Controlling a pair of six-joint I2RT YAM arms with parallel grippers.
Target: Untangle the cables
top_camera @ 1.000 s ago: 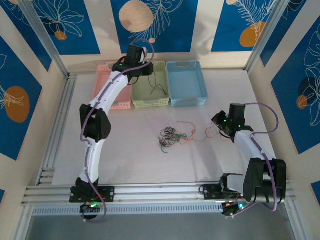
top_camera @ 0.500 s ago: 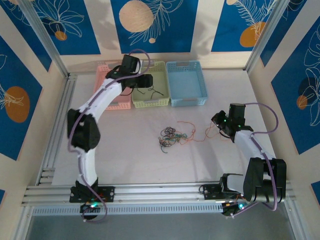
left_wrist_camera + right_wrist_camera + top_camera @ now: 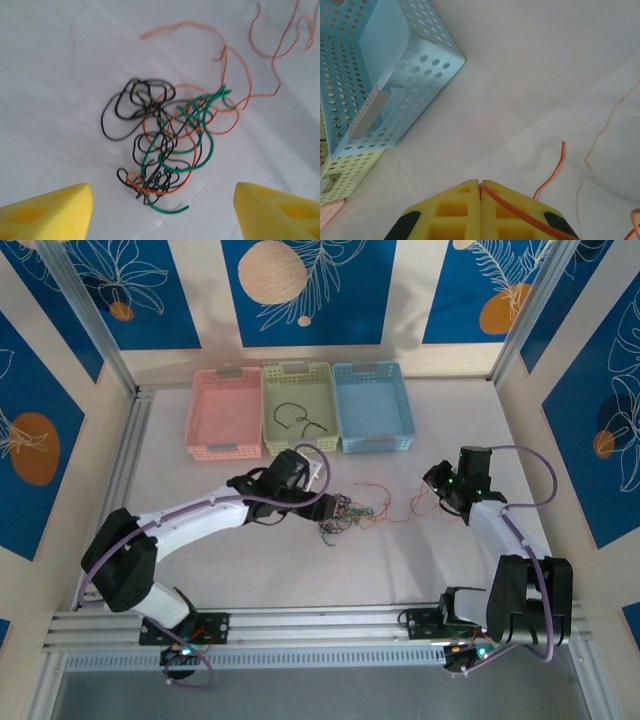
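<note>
Top view: the knotted cables lie mid-way across the bench, with the left gripper just beside them.
Left wrist view: gripper released, fingers spread either side of the tangle.
Right wrist view: right gripper clenched, grasping an orange cable.

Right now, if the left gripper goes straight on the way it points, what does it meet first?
Most likely the cables: the knot lies dead ahead, centred between the fingers of the open left gripper. How far off is unclear.

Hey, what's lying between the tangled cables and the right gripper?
Loose orange strands trailing over bare table, per the top view, from the tangle to the right gripper, shut on one.
</note>
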